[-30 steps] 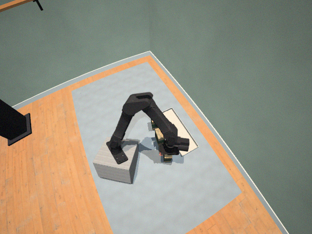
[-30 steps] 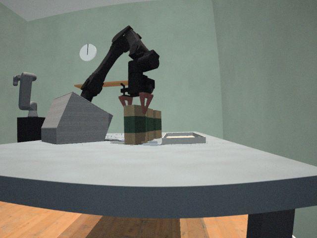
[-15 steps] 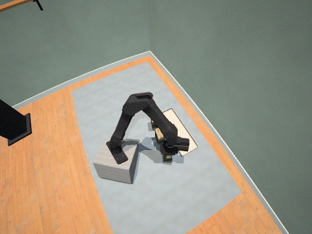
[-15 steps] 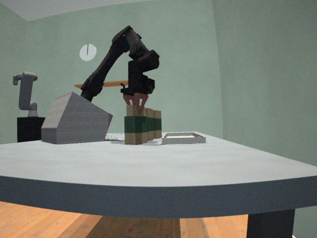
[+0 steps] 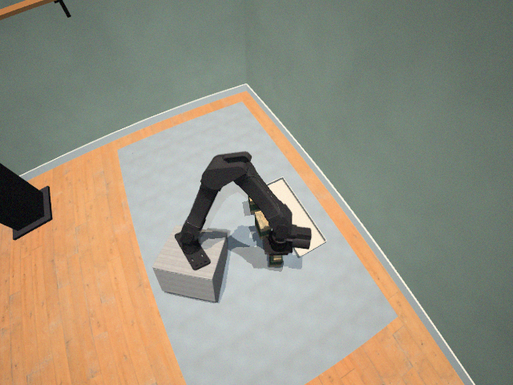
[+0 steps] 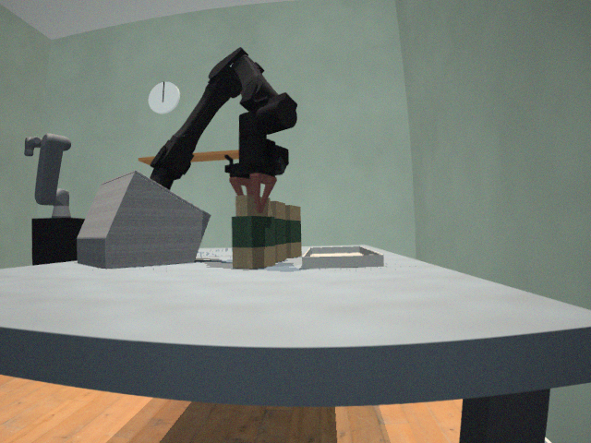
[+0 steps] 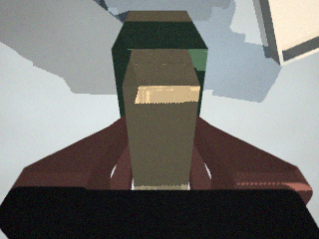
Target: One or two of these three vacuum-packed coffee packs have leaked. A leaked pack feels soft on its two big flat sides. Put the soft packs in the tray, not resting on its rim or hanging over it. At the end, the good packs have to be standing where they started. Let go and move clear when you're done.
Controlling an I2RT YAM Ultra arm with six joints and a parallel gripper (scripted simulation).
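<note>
From above, my own arm (image 5: 248, 186) is covering most of the row, so only slivers of the coffee packs are peeking out beside the tray (image 5: 317, 240) on the blue mat (image 5: 289, 314). The side view is giving me what the top cannot: three packs standing upright in a line, tan with green bands, the tray (image 6: 342, 259) lying alongside the row, to its right. My gripper (image 6: 251, 197) is coming straight down onto the nearest pack (image 6: 251, 235), which is standing on the table (image 6: 286, 305). My wrist camera is showing the pinch itself: the nearest pack (image 7: 160, 129) is filling the middle, and my reddish fingers are pressing in on its two big flat sides. I am squeezing down to a narrow gap with the pack's upper part caught between the pads, and its top is looking drawn in where I am gripping it.
</note>
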